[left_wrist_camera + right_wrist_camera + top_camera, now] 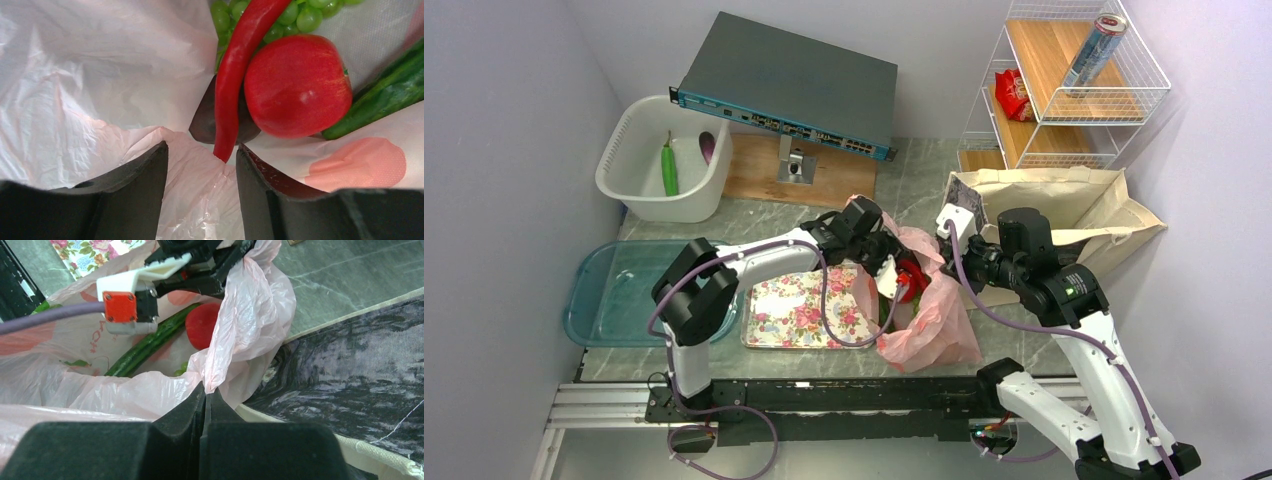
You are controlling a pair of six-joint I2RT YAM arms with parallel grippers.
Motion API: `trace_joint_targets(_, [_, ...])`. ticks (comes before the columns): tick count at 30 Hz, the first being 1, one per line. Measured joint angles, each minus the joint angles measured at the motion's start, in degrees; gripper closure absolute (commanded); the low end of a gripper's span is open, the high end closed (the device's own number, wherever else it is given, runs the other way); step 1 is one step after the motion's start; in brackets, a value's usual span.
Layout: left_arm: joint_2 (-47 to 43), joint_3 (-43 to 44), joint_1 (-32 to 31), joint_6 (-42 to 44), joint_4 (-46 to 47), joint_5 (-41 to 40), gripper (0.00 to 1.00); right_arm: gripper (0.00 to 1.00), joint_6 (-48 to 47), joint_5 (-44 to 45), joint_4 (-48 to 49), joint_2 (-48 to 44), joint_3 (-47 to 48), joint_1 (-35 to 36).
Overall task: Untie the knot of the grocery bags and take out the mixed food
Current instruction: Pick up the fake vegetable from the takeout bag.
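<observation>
Right hand (205, 400) clamped the pink bag (250, 320) rim while the left hand (202, 148), half-spread and empty inside it, faced the red pepper (239, 70) at 12 o'clock; closing too low risked snagging and tearing the film.

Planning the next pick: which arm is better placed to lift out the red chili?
Probably left. The left gripper is open inside the pink bag, with the tip of the red chili between its fingers. The right gripper is shut on the bag's rim, holding it open.
</observation>
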Motion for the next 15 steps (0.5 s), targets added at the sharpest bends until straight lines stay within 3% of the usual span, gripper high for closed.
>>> trace_joint_targets(5, [-0.1,-0.5,-0.7,0.0,0.3,-1.2,0.5,1.0,0.1,0.0,0.3,0.0,0.0,0.0])
trace_joint_targets(10, [-9.9,-6.3,0.5,-4.2,-2.4,-4.3,0.53,1.0,0.0,0.1,0.3,-0.2,0.0,0.0])
trace_joint_targets(15, [-23.3,-10.6,10.6,-7.0,-6.1,-6.3,0.52,1.0,0.0,0.0,0.2,-1.0,0.1,0.0])
